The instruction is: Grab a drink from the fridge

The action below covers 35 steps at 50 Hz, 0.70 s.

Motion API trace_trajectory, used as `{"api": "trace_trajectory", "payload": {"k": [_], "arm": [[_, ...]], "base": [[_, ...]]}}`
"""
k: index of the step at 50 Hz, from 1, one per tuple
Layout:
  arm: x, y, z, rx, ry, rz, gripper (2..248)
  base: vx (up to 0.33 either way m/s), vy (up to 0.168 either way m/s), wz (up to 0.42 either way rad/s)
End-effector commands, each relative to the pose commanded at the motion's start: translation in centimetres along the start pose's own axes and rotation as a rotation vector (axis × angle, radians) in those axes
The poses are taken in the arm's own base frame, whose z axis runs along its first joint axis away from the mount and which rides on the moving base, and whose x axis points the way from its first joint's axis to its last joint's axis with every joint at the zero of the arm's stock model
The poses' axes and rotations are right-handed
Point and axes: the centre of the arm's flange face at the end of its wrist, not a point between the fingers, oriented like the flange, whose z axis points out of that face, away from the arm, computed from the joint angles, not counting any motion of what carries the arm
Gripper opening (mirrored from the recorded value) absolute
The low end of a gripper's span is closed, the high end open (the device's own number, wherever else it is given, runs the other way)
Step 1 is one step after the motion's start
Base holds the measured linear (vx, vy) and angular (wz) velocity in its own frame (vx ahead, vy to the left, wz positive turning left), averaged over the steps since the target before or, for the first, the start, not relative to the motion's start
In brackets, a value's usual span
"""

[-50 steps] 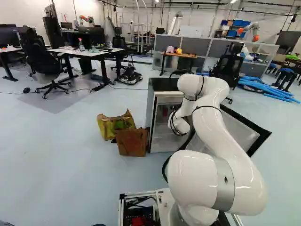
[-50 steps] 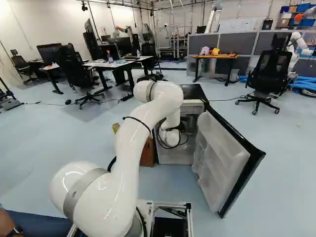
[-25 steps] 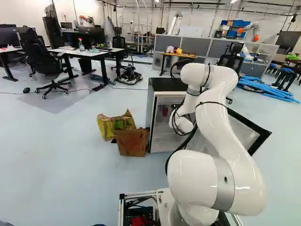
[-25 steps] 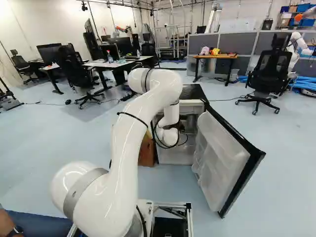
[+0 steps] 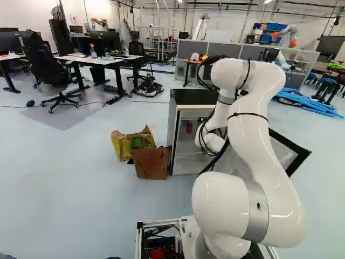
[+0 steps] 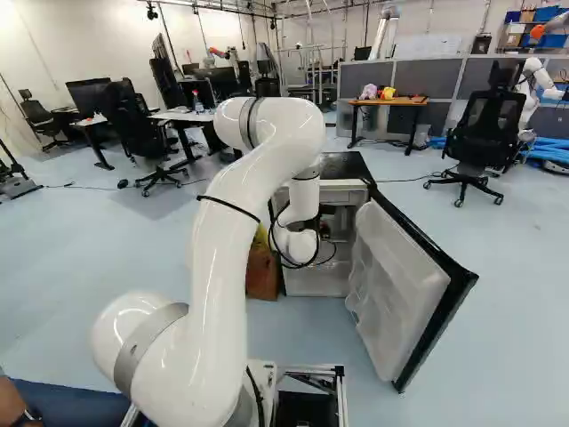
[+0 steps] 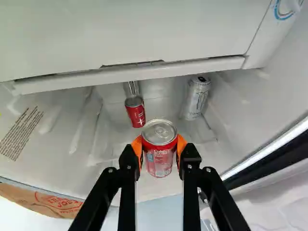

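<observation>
Fridge (image 5: pixel 190 97) open before you, red can gripped inside.
Its door (image 6: pixel 396 285) swings wide at the right of the right base view, and your white arm (image 6: pixel 218 267) reaches over to the opening. Just beside the cabinet, at its left in the left base view, a yellow bag (image 5: pixel 126 144) and a brown package (image 5: pixel 151 163) sit on the floor (image 5: pixel 70 178). In your wrist view, the jaws are closed on the red can (image 7: pixel 159 153), one orange pad (image 7: pixel 137 146) pressed to each side. Ahead of it, apart from your grip, stand a pale can (image 7: pixel 196 98), another red can (image 7: pixel 135 113) and, partly hidden behind that one, a silver can (image 7: pixel 131 88).
</observation>
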Motion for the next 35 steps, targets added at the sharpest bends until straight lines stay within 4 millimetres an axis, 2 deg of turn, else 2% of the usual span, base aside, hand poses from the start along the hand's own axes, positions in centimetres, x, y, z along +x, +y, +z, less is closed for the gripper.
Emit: {"api": "trace_trajectory", "payload": {"k": [35], "arm": [[1.7,-1.0,-9.2,-0.007,-0.026,0.01,92]], "base": [[0.0,0.0,0.0]]}}
